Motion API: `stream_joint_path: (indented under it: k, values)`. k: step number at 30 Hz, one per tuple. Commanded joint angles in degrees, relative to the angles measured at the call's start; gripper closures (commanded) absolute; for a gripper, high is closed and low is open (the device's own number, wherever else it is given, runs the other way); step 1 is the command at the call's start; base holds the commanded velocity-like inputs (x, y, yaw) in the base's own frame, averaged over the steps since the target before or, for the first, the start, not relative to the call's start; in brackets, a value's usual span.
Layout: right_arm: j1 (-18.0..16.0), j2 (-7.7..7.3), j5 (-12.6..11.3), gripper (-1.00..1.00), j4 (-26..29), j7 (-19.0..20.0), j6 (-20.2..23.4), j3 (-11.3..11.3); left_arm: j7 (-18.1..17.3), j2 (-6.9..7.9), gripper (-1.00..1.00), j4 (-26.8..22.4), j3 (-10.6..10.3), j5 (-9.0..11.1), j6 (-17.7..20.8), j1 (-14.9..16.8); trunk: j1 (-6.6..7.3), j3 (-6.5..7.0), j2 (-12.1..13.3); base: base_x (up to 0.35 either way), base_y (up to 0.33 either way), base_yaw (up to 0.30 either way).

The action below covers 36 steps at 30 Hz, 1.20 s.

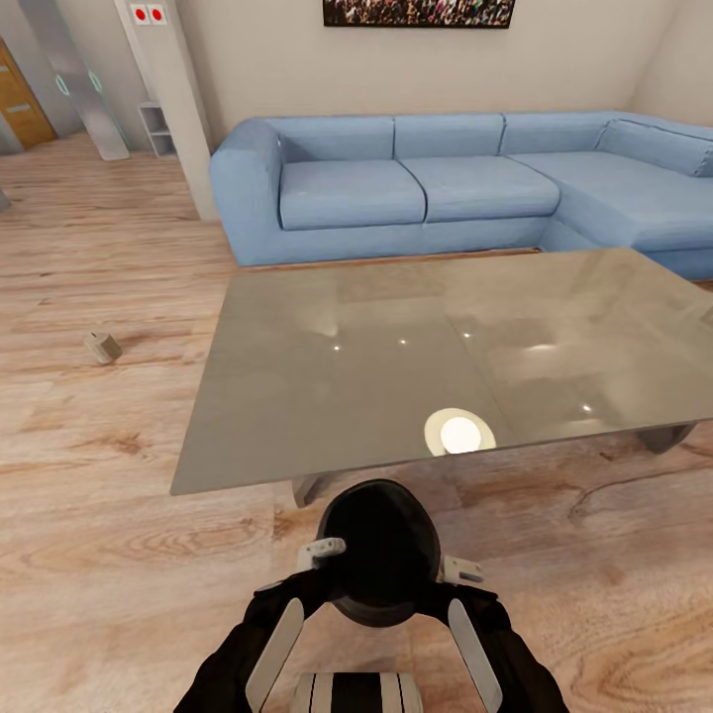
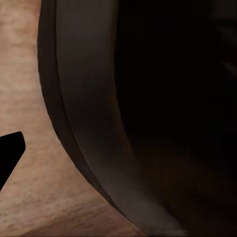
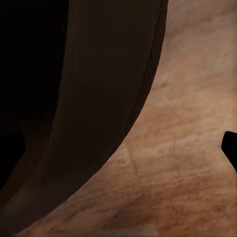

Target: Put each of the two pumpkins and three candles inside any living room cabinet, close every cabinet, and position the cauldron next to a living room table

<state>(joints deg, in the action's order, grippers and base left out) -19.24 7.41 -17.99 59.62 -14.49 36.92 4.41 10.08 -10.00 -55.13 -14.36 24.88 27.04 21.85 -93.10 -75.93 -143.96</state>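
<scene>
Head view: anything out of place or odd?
One candle stands upright on the wood floor, left of the table. The cauldron sits between both arms near the table's front edge; nothing else stands out.

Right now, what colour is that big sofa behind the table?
Light blue; the sofa shows best in the head view.

Glossy grey table (image 1: 327, 396), matt black cauldron (image 1: 381, 550), wood-grain floor (image 1: 119, 555), cloth sofa (image 1: 446, 188)

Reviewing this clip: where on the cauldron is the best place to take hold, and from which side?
By the thick rim of the cauldron, one gripper on each opposite side, coming in from the robot's left and right. It is round, wide and open-topped, probably too broad for one gripper.
</scene>
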Motion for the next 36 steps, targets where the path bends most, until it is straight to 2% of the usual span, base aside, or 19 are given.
stream_joint_path:
  k: [1,8,27,28,30,32,36]
  values:
    - [0.0,-0.03,-0.2,-1.00,0.1,-0.6,0.3,0.1,0.5,0.00,-1.00,-0.1,-0.1,0.6,0.2,0.0,0.01,-0.05,0.0,0.000,0.000,0.000]
    - [0.0,-0.03,-0.2,-1.00,0.1,-0.6,0.3,0.1,0.5,0.00,-1.00,-0.2,-0.1,0.6,0.2,0.0,0.01,-0.05,0.0,0.000,0.000,0.000]
    - [0.0,-0.08,-0.2,-1.00,0.0,-0.6,0.3,0.1,0.6,0.00,-1.00,-0.2,-0.1,0.9,3.6,0.0,0.50,4.16,0.2,-0.004,0.000,0.000]
    - [0.0,-0.05,-0.2,-1.00,0.0,-0.6,0.4,0.1,0.6,0.00,-1.00,-0.2,-0.1,2.0,3.7,0.0,0.52,4.39,0.3,-0.198,0.000,0.000]
    - [0.0,-0.04,-0.2,-1.00,0.0,-0.6,0.4,0.1,0.8,0.00,-1.00,-0.2,-0.1,5.4,3.9,0.0,0.58,4.83,0.3,-0.169,0.000,0.000]
    - [0.0,-0.03,-0.2,-1.00,0.0,-0.6,0.4,0.1,0.9,0.00,-1.00,-0.2,-0.1,7.4,4.0,0.0,0.63,5.27,0.3,-0.064,0.000,0.000]
    - [0.0,-0.05,-0.2,-1.00,0.0,-0.6,0.4,0.0,1.0,0.00,-1.00,-0.2,-0.1,8.3,4.2,0.0,0.73,6.16,0.4,-0.034,0.000,0.000]
